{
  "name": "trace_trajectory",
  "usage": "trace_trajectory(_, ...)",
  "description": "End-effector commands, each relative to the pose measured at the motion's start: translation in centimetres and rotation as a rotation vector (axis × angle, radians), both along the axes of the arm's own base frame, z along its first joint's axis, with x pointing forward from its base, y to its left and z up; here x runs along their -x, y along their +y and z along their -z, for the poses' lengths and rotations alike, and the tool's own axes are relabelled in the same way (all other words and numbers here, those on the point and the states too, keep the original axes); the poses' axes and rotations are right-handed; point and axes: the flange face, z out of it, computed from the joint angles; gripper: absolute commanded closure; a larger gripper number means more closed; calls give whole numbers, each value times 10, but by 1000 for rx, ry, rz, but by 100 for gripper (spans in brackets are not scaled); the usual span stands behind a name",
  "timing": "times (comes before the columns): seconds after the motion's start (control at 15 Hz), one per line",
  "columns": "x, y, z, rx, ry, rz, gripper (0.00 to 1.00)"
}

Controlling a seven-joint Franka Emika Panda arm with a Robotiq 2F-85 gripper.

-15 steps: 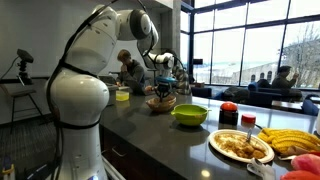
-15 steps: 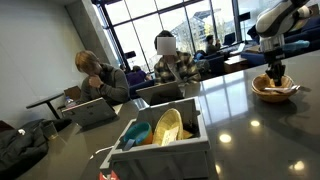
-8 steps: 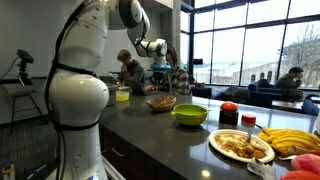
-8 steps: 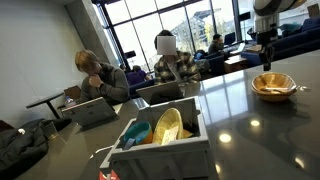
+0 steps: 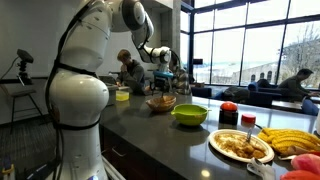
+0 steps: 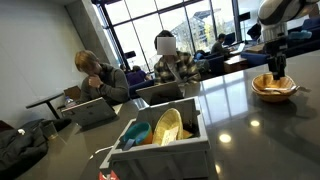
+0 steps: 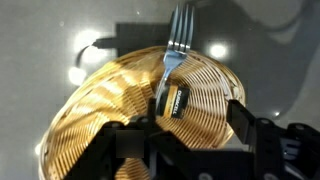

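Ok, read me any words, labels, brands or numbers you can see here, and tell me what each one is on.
One word can be read in these views.
On the small dark battery beside the fork over the woven basket: DURACELL.
On the red-lidded jar: any label is too small to read.

A basket (image 7: 110, 120) is being carried by the bench (image 5: 145, 128), and a fork (image 7: 176, 45) is being cradled in it, its tines being pushed out past the rim. The tool (image 7: 200, 108) is being hung directly above the basket. In an exterior view, a bowl (image 5: 190, 114) is being shown beside the basket, nearer the camera, with a plate (image 5: 240, 147) nearer again and bananas (image 5: 290, 140) beside that.
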Motion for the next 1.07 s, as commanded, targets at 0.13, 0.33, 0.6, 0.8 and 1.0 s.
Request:
trace_trajectory(0.13, 4, 3, 23, 91, 27, -4, 0)
trace_trajectory(0.33, 8, 13, 19, 130, 8, -37, 0)
trace_trajectory(0.6, 15, 31, 21, 164, 0, -95, 0)
trace_trajectory(0.8, 17, 37, 28, 48, 86, -100, 0)
trace_trajectory(1.0, 20, 37, 33, -28, 154, -90, 0)
